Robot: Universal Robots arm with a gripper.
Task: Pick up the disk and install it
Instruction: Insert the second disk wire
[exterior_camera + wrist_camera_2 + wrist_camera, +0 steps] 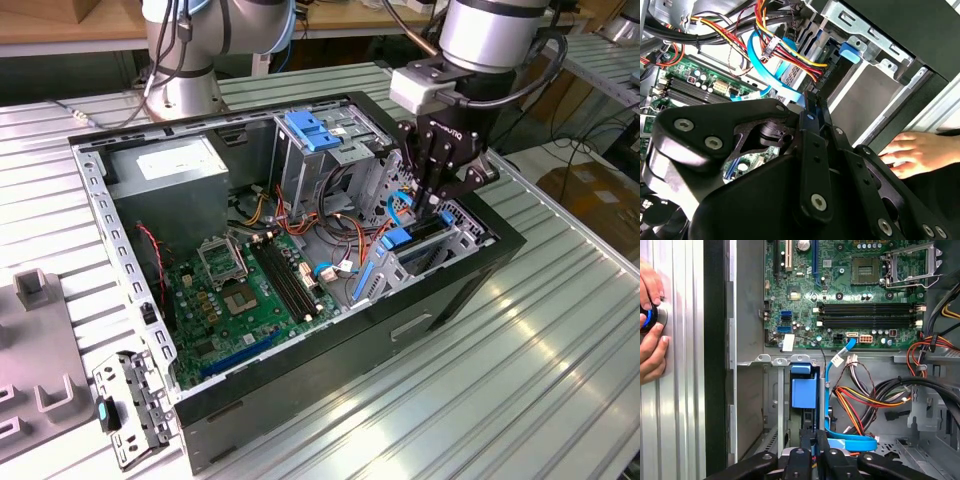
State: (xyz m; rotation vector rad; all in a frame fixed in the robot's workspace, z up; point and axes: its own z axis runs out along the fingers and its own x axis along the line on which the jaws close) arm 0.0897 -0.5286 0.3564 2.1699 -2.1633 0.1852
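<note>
- Exterior view: the gripper (432, 205) is lowered into the drive cage (468, 232) at the right end of the open computer case (330, 370), which lies on the bench (520, 400).
- The disk (404, 240) is stood on edge in that cage and is recognised by its blue side rail. It lies directly below the fingers, with no sideways offset seen.
- Long axis: in the first wrist view the disk (804, 392) runs straight away from the gripper (815, 447) towards the motherboard (850, 300), so it is in line with the cage slot and not across it.
- Fingers: they are drawn close together, with only a thin gap, in both wrist views. They appear to be pinched on the disk's upper edge, but the contact itself is masked by the gripper body.
- Two arms are present; the one lowered into the cage is the nearer arm.
- Hidden or unclear:
  - The disk's label and flat faces are not exposed; only the edge and the blue plastic are seen.
  - How deep the disk is seated cannot be judged, as the cage walls cover its lower part.
  - The bundle of coloured cables (855, 405) and a blue flat cable (850, 442) lie just beside the slot; clearance to them cannot be made out.
  - A person's hand (651, 335) rests on a blue-lit knob outside the case, well apart from the disk.
</note>
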